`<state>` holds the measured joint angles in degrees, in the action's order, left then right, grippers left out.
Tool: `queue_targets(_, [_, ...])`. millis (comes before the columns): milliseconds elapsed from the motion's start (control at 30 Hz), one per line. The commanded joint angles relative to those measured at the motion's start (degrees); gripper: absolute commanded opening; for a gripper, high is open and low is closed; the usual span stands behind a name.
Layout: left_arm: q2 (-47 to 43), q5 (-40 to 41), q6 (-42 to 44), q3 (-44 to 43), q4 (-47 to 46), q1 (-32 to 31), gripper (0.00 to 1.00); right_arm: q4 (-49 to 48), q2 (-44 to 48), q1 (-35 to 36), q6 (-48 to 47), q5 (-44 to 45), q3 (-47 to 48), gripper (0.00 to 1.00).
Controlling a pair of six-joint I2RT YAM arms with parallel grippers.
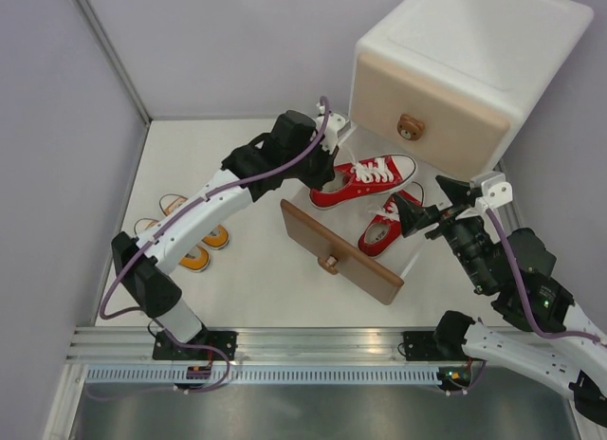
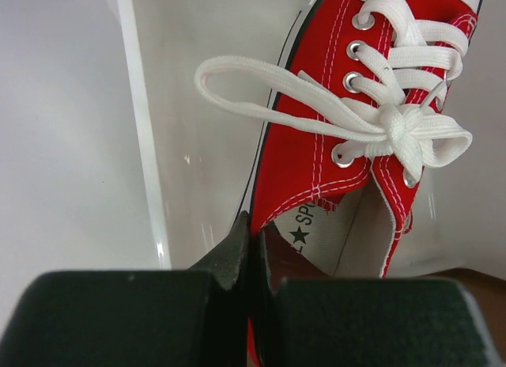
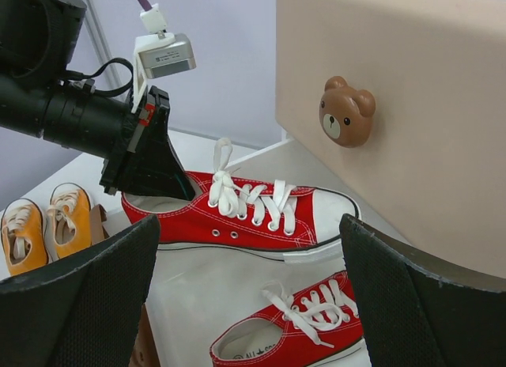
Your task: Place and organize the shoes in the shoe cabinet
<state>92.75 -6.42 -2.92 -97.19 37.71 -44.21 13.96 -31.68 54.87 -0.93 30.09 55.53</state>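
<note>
My left gripper (image 1: pixel 322 177) is shut on the heel collar of a red shoe (image 1: pixel 368 180) and holds it level over the pulled-out lower drawer (image 1: pixel 353 262) of the white shoe cabinet (image 1: pixel 474 51). In the left wrist view the gripper (image 2: pixel 253 234) pinches the collar of this red shoe (image 2: pixel 316 165), one finger inside and one outside. A second red shoe (image 1: pixel 387 224) lies in the drawer. Two orange shoes (image 1: pixel 197 243) sit on the floor at the left, partly under the left arm. My right gripper (image 1: pixel 424 201) stands open beside the drawer, holding nothing.
The beige upper drawer (image 1: pixel 446 118) is closed, its bear knob (image 1: pixel 410 128) facing the arms. From the right wrist, the held shoe (image 3: pixel 237 217), the shoe in the drawer (image 3: pixel 304 339), the orange pair (image 3: pixel 39 225) and the knob (image 3: pixel 346 110) all show. Grey walls close the left and back.
</note>
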Motion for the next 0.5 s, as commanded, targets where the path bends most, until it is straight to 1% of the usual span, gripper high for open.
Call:
queue_targets(0, [0.32,-1.93,1.77,-4.85,-4.41,-0.62,0.02,-1.91,-0.48,-0.12,-1.79,1.47,-0.51,0.98])
queue_targets(167, [3.57,-1.58,1.6,-5.12,-4.14,-0.88,0.02,-2.79,-2.59,-0.03,-3.02,1.99,-0.42,0.98])
queue_targets(467, [9.55,0.96,0.2,-8.28,-4.31,-1.32,0.02,-5.51,-6.64,-0.12,-3.91,2.96,-0.24,0.98])
